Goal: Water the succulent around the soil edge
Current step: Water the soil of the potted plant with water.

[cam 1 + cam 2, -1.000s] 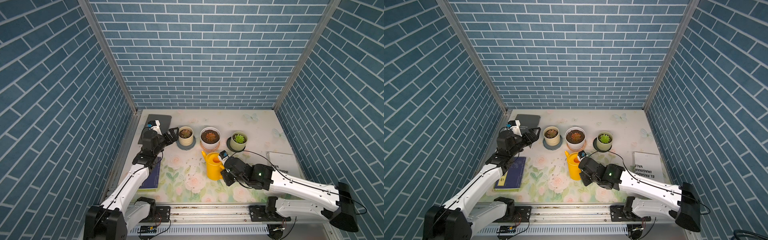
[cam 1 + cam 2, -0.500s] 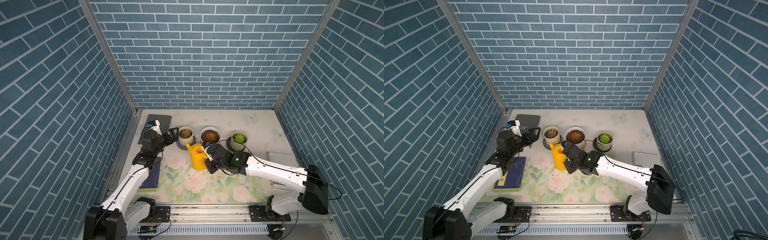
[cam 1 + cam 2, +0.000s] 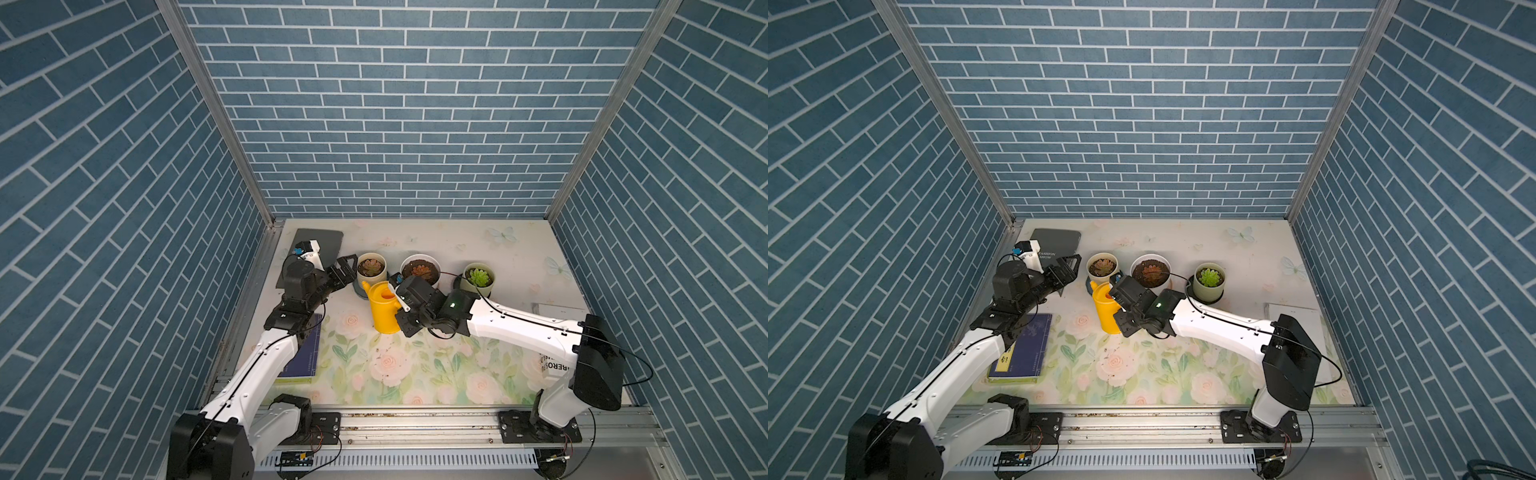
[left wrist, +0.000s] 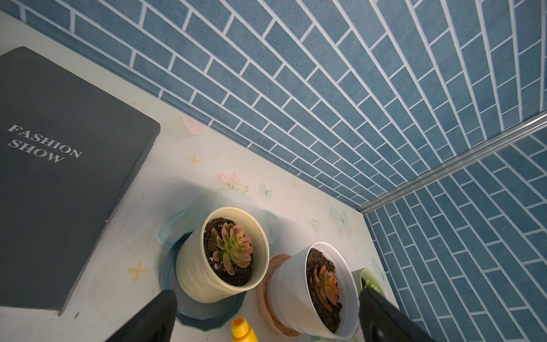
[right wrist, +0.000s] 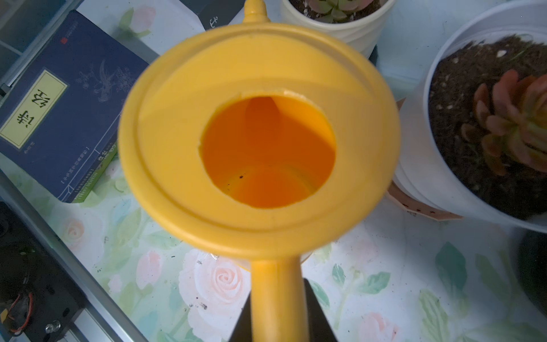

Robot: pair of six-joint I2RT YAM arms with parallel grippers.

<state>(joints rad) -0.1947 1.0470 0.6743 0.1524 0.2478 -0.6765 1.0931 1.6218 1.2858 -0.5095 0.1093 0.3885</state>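
Pots in a row on desk
Succulent leftmost; watering can just before it, right of book.

Succulent hemmed between left claw and white pot.

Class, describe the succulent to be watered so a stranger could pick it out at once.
Find the dark book in the back corner; three pots line up beside it. The succulent is nearest the book: a dull reddish-green rosette in a cream ribbed pot on a grey-blue saucer. Its neighbours have a white pot and a pale green pot.
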